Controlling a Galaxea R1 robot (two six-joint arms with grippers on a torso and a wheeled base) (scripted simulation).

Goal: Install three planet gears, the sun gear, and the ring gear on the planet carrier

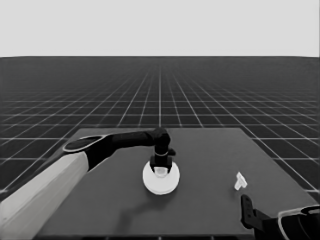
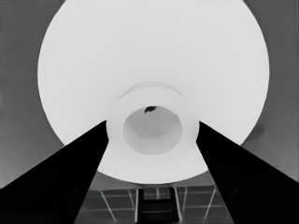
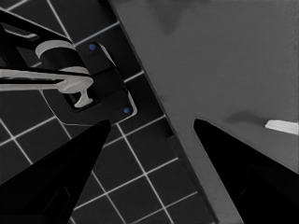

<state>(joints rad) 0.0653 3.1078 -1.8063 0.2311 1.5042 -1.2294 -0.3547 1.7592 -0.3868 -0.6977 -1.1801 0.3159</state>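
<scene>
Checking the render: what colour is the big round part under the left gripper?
White, seen best in the left wrist view: the larger round part.

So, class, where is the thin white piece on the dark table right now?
In the head view the thin white piece lies alone toward the table's right side, well apart from the white round part under the left gripper.
</scene>
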